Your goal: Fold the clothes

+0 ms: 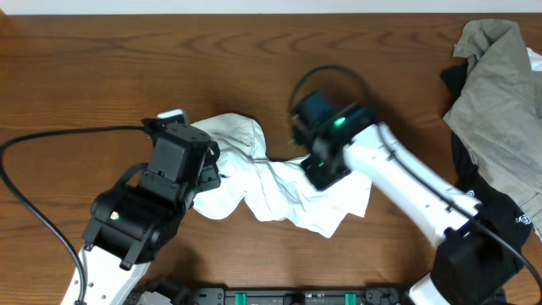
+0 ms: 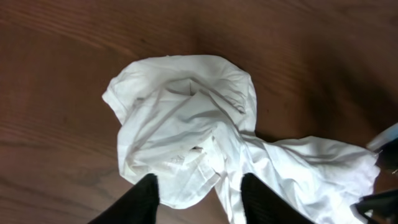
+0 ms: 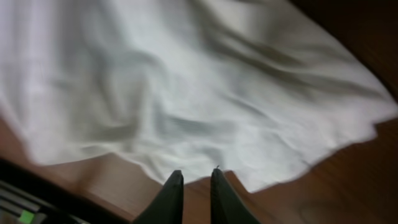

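Two arms are pictured over a crumpled white garment [image 1: 279, 182], which lies bunched near the middle of the wooden bench [image 1: 85, 68], slightly toward its near edge. From overhead, both grippers are hidden under their own wrist housings, and a heap of grey-green cloth [image 1: 500, 93] over black cloth [image 1: 501, 202] is seen at the far-right corner and along the right edge, well apart from the white garment. A small white print on the black cloth is shown only in this view and is too small to be read. In the left wrist view, the left gripper [image 2: 205, 202] is shown with its dark fingers [image 2: 149, 199] partly open, the rumpled left end of the garment lying between and beyond them; whether the cloth is touched cannot be told. A rounded, gathered lobe of fabric is revealed there in folds that the overhead view flattens. In the right wrist view, the right gripper [image 3: 194, 193] is shown with its fingers drawn almost together, bare wood in the narrow gap and nothing held, just short of the garment's smoother, blurred edge.
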Tool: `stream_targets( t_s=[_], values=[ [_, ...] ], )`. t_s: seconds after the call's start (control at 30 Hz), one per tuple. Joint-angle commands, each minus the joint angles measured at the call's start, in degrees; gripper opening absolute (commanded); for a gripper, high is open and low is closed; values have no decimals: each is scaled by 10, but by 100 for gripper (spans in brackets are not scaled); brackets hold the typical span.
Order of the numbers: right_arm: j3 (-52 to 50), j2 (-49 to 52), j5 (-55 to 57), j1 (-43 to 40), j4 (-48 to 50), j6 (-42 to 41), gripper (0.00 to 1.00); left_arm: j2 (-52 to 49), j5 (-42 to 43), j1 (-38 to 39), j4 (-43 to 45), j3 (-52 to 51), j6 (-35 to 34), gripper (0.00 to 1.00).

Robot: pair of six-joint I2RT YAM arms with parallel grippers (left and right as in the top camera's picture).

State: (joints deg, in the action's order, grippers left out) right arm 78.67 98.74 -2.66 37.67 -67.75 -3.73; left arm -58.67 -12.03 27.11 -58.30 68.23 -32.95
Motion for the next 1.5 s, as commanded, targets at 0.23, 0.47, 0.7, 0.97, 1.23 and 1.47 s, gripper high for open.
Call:
stream_targets(
  t_s=[0.23,0.47,0.7,0.97,1.23,1.47],
  values=[
    [-50,-5,28,111,73,-44,49,0,-24,-58,-2,11,-3,52],
    [-80,-5,7,148,119,-44,49,0,-24,-129,-2,11,-3,53],
    [-80,-5,-18,188,113,-43,50,0,-19,-153,-2,11,-3,53],
    [-99,-3,65,205,136,-44,49,0,-9,-153,-2,11,-3,53],
    [-187,-2,128,200,232,-56,1,0,-4,-153,-2,11,-3,53],
    [-83,-70,229,182,146,-90,1,0,-4,-153,-4,11,-3,53]
  ],
)
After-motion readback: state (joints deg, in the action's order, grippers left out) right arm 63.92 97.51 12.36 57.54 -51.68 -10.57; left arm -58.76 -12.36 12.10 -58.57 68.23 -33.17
